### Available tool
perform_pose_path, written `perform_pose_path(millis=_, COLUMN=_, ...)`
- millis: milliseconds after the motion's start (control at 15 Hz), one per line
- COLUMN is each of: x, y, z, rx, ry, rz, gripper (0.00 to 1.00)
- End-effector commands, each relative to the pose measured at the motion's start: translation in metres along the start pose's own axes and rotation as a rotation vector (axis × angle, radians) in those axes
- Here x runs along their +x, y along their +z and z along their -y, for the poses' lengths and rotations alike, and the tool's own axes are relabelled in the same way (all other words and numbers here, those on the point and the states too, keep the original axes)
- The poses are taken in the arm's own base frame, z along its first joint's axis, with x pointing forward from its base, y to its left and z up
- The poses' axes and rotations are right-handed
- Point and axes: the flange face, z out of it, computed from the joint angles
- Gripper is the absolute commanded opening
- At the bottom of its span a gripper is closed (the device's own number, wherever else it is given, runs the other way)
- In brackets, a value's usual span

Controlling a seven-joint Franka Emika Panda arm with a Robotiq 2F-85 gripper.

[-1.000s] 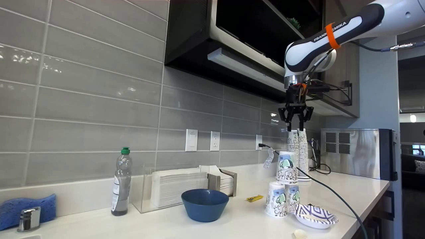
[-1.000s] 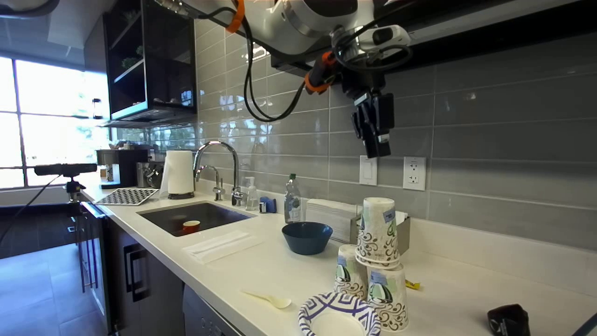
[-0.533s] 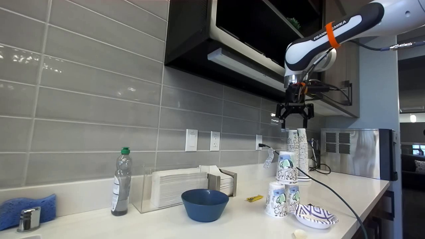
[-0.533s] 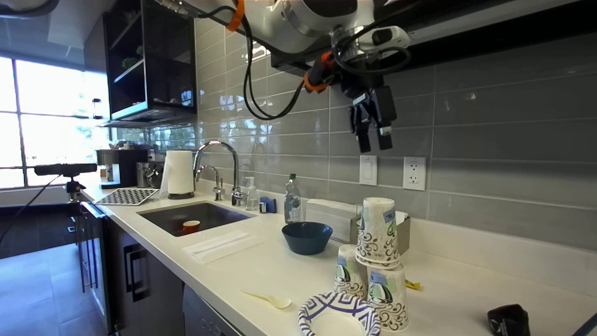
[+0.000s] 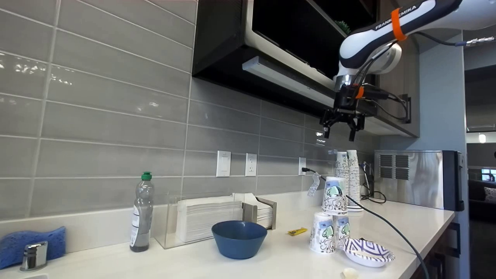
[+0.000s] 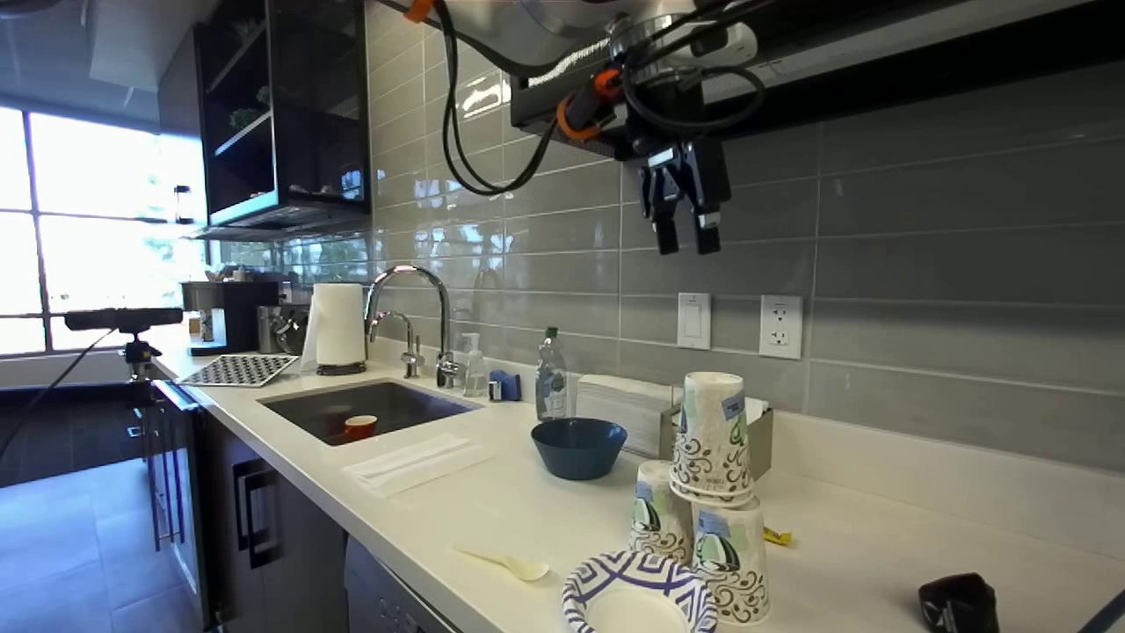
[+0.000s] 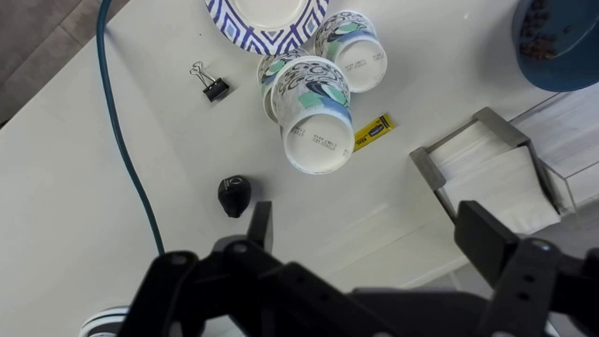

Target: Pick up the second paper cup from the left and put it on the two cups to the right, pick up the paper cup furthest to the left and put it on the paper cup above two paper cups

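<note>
Two lower white paper cups with a blue-green print stand upside down side by side on the counter (image 5: pixel 288 263), one (image 5: pixel 322 236) and the other (image 6: pixel 734 567) partly hidden. An upper cup (image 5: pixel 334 195) stands upside down on them in both exterior views. Its rim looks doubled (image 6: pixel 712 494), so it may be nested cups; I cannot tell. In the wrist view the upper cup (image 7: pixel 318 140) partly covers one lower cup; the other (image 7: pixel 360 61) shows beside it. My gripper (image 5: pixel 339 135) is open and empty, high above the cups, with fingers spread wide in the wrist view (image 7: pixel 367 215).
A patterned dish (image 7: pixel 266 42) is beside the lower cups. A blue bowl (image 5: pixel 239 242) and napkin holder (image 5: pixel 250 217) stand nearby. A dark cabinet (image 5: pixel 221 46) hangs overhead. Tall cup stacks (image 5: pixel 353 178) stand behind. A cable (image 7: pixel 117 124) crosses the counter; a black object (image 7: pixel 235 196) lies there.
The gripper's fingers have spread from a narrower gap to wide open. Then the gripper has risen and shifted slightly sideways. The cups have not moved.
</note>
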Motion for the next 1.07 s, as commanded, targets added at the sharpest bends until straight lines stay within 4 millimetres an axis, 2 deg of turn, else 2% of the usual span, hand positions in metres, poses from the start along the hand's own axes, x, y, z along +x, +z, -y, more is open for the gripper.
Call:
perform_pose_path(millis=0, x=-0.023, y=-0.025, z=-0.011, rx=0.061, ry=-0.064, rz=-0.039, gripper=1.0)
perform_pose_path(millis=267, x=-0.052, y=-0.043, z=-0.024, rx=0.076, ry=-0.168, rz=-0.058, gripper=1.0)
perform_pose_path(millis=667, x=-0.094, y=-0.053, z=-0.043, rx=0.098, ry=-0.285, rz=-0.113, gripper=1.0)
perform_pose_path(millis=733, x=-0.074, y=-0.054, z=-0.035, rx=0.068, ry=-0.253, rz=-0.075, gripper=1.0)
perform_pose_path(millis=1000, x=-0.089, y=-0.054, z=-0.041, rx=0.08, ry=-0.27, rz=-0.098, gripper=1.0)
